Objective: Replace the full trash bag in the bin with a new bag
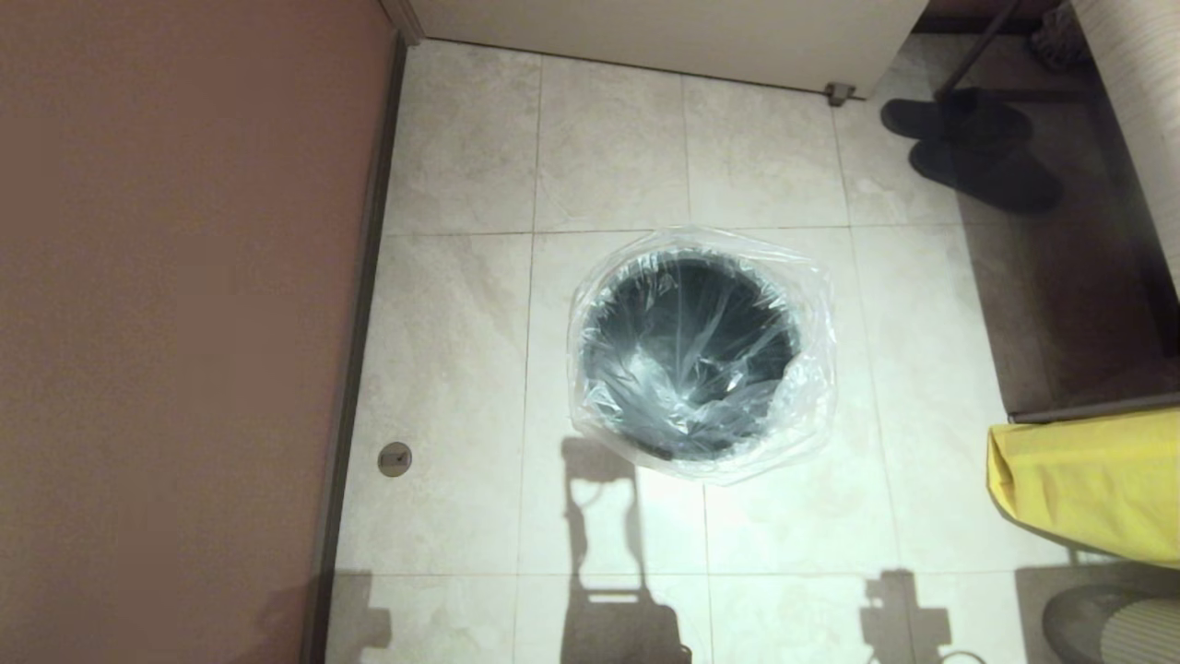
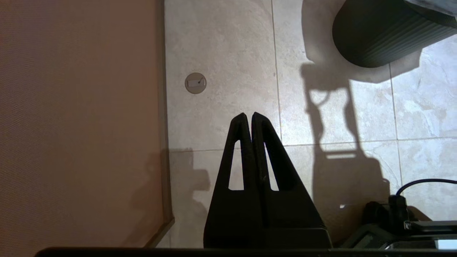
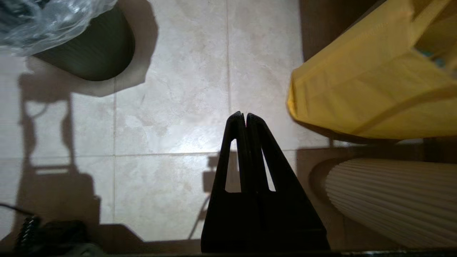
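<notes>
One bin stands mid-floor, lined with one new bag whose edge drapes over its rim. My left gripper and right gripper hang clenched and empty, near side of the bin, above bare tile. One yellow bag sits right; two dark slippers far right.

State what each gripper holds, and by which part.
Nothing is held. The left gripper and right gripper are both shut on nothing above bare floor, apart from the bin and the new bag lining it.
</notes>
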Tool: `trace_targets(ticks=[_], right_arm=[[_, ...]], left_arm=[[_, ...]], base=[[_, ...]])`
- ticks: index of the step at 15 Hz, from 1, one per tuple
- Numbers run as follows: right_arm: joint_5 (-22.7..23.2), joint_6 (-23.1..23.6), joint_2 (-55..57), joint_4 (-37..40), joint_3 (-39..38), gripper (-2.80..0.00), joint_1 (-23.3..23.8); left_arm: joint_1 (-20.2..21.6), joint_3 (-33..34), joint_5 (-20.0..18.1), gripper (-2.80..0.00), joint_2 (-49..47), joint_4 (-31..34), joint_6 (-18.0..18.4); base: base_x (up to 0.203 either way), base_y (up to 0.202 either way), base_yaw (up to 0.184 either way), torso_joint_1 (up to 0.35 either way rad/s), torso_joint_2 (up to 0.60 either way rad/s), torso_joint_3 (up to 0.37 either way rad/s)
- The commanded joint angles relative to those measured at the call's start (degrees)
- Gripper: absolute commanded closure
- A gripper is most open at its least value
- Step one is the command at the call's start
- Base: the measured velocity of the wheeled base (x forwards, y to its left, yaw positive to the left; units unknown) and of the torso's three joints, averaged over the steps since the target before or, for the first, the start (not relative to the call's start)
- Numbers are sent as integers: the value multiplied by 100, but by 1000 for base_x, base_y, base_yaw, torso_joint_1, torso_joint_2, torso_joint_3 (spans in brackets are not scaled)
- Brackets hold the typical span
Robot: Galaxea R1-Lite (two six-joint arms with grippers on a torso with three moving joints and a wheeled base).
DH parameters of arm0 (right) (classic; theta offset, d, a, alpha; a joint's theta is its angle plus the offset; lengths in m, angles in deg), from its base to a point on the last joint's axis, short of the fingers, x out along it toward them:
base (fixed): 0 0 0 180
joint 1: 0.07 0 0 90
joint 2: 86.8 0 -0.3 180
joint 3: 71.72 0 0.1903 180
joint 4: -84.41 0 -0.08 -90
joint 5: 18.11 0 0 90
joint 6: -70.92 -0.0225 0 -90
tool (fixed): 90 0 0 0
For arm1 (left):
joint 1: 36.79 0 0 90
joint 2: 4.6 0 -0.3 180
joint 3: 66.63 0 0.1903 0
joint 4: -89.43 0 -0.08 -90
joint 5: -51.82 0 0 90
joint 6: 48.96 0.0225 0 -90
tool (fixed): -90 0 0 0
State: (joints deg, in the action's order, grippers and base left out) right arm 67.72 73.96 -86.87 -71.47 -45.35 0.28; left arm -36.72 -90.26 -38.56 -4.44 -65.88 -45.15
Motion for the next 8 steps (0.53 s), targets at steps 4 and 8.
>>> trace_targets(ticks=[4, 8], right_arm=[[417, -137, 25, -21, -265, 0, -35], [417, -185, 16, -48, -282, 0, -44]], left_arm=[[1, 9, 11, 0, -16, -35, -126], [1, 9, 20, 0, -16, -36, -129]], base=[[0, 0, 0, 0, 0, 0], [0, 0, 0, 0, 0, 0]])
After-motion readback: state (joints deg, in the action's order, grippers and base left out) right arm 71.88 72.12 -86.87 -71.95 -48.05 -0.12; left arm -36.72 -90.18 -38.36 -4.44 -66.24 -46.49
